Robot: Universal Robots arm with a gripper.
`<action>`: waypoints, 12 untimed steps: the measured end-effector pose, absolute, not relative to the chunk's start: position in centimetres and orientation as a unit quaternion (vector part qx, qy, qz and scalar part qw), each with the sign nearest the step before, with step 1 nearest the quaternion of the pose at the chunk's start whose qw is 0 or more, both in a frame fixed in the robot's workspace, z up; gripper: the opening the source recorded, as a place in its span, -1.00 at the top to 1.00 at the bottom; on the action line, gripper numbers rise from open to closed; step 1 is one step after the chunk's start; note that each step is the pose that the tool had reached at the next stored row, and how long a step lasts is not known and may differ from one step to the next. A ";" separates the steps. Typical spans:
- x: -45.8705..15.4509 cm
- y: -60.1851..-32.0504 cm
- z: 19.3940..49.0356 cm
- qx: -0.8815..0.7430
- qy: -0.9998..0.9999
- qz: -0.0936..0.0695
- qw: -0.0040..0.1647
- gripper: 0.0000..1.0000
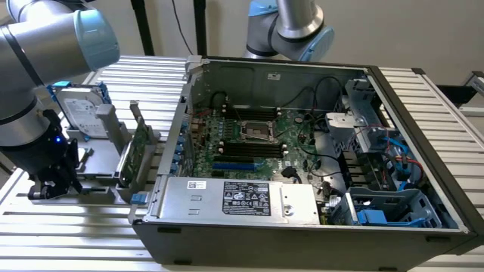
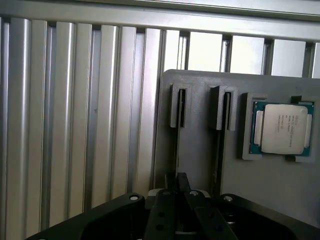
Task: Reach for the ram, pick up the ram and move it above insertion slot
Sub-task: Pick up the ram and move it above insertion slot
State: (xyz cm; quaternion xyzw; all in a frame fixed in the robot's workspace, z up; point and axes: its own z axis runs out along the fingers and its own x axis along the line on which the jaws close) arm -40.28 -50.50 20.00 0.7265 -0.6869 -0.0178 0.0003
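1. The arm (image 1: 30, 150) is reaching down at the exterior view's left, and its jaws are sitting low over the grey holder (image 1: 98, 170) on the bench (image 1: 60, 238).
2. In the wrist view the jaws are lying almost pressed together. They seem to be pinching a thin dark edge, which I am taking for the ram (image 2: 177, 150) standing on its long side in the holder.
3. The ram's long axis is running straight out from the jaws along the holder to a slotted post (image 2: 177, 107), so the jaws are gripping it across its thin width.
4. A second slotted post (image 2: 222, 107) is standing just beside the first, and a processor chip (image 2: 282, 128) is lying in a pocket on the same holder, apart from the jaws.
5. In the exterior view a green card (image 1: 136, 148) is standing upright in the holder between the arm and the computer case (image 1: 302, 238). A hard drive (image 1: 79, 113) is standing near the arm, farther from the camera.
6. The black memory slots (image 1: 253, 148) are lying on the board inside the case, well apart from the jaws toward the exterior view's right. The green card and the case's side wall are standing in between.
7. A second arm (image 1: 291, 25) is hanging beyond the case.
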 end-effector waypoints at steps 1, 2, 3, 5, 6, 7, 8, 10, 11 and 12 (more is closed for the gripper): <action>-40.3 -50.5 20.0 0.725 -0.688 -0.018 0.001 0.74; -40.3 -50.5 20.0 0.724 -0.689 -0.019 0.001 0.74; -40.3 -50.5 20.0 0.723 -0.690 -0.019 0.001 0.74; -40.3 -50.5 20.1 0.722 -0.692 -0.020 0.002 0.74; -40.3 -50.5 20.2 0.721 -0.692 -0.020 0.002 0.74; -40.2 -50.5 20.3 0.721 -0.692 -0.020 0.002 0.74; -40.2 -50.5 20.3 0.721 -0.692 -0.020 0.002 0.74; -40.2 -50.5 20.5 0.721 -0.692 -0.020 0.002 0.74; -40.2 -50.5 20.7 0.721 -0.692 -0.020 0.002 0.74; -40.2 -50.5 20.8 0.721 -0.692 -0.020 0.002 0.74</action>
